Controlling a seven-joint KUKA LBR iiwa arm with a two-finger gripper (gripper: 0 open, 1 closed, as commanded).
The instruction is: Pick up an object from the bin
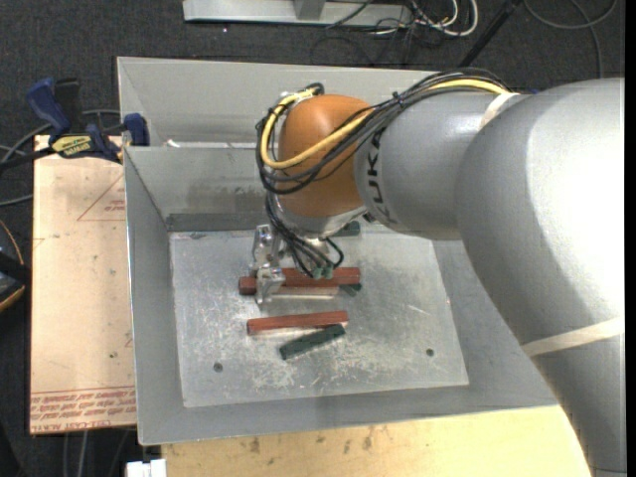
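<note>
My gripper hangs low over the middle of the bin floor, its metal fingers down at the left end of a long reddish-brown bar. Whether the bar sits between the fingers is hidden by the gripper body. A second reddish-brown bar lies just in front of it, flat on the floor. A short dark green stick rests slightly tilted in front of that bar, touching or nearly touching it.
The arm with its orange cover and cables reaches in from the right and hides the bin's back right part. Bare scuffed floor shows left of the gripper and along the front and right of the bin.
</note>
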